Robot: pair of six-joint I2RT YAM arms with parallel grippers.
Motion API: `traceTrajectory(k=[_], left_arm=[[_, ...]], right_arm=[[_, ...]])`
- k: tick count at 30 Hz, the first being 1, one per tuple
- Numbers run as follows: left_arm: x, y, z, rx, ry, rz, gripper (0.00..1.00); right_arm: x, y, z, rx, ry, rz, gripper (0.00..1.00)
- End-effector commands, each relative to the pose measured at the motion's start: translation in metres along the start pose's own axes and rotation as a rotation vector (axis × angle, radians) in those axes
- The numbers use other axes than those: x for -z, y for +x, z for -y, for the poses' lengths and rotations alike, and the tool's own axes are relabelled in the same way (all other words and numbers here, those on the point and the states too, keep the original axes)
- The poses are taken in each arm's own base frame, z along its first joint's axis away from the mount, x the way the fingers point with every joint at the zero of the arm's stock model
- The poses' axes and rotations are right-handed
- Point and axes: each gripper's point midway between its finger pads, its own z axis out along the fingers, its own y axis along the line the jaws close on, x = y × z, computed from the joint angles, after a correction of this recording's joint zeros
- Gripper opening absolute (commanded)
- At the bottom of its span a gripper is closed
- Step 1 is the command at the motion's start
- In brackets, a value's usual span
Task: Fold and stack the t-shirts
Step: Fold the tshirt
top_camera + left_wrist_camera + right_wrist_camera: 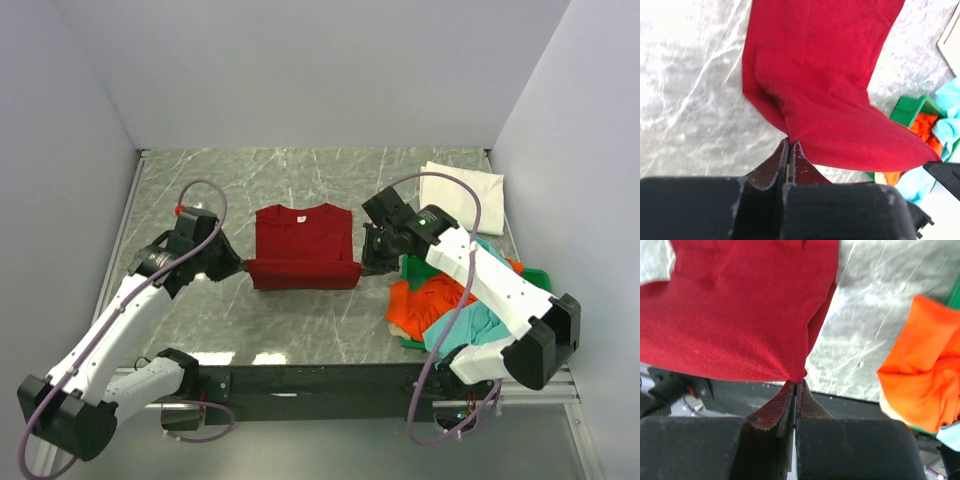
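A dark red t-shirt (302, 240) lies in the middle of the marble table, its near edge lifted. My left gripper (243, 266) is shut on that edge's left corner, and my right gripper (362, 266) is shut on its right corner. In the left wrist view the red t-shirt (830, 90) stretches away from my pinched gripper (789, 142). From my right gripper (797, 383) in the right wrist view the red t-shirt (735, 315) hangs off the tips. A folded white t-shirt (460, 186) sits at the back right. Orange (435, 300) and teal (478, 330) t-shirts are heaped at the right.
A green plastic tray (532, 279) holds the orange and teal heap at the right, under my right arm. White walls close in the table on the left, back and right. The black rail (320, 380) runs along the near edge.
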Motion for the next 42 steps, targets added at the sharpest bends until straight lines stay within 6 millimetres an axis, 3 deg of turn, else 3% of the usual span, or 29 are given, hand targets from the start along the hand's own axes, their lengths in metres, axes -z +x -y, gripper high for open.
traceTrajectory(k=[1, 10, 13, 15, 22, 25, 34, 42], left_arm=[[-0.003, -0.040, 0.018, -0.022, 0.028, 0.129, 0.00], [-0.036, -0.087, 0.041, -0.024, 0.049, 0.179, 0.00], [-0.056, -0.099, 0.046, -0.025, 0.054, 0.155, 0.00], [-0.062, -0.111, 0.051, -0.023, 0.072, 0.166, 0.00], [-0.105, -0.134, 0.048, 0.000, 0.067, 0.139, 0.00], [-0.122, -0.142, 0.043, 0.005, 0.050, 0.128, 0.00], [-0.166, -0.156, 0.020, 0.022, -0.008, 0.124, 0.00], [-0.188, -0.172, 0.010, 0.009, -0.036, 0.127, 0.00]], right_arm=[[0.005, -0.037, 0.011, -0.009, 0.058, 0.098, 0.00], [-0.012, -0.101, 0.009, 0.019, 0.089, 0.158, 0.00], [-0.016, -0.129, 0.006, 0.018, 0.091, 0.186, 0.00], [-0.029, -0.140, 0.009, 0.020, 0.104, 0.171, 0.00], [-0.051, -0.191, -0.003, 0.040, 0.092, 0.206, 0.00], [-0.079, -0.205, -0.003, 0.050, 0.106, 0.179, 0.00], [-0.123, -0.237, -0.003, 0.059, 0.111, 0.167, 0.00], [-0.144, -0.249, -0.005, 0.056, 0.095, 0.176, 0.00]])
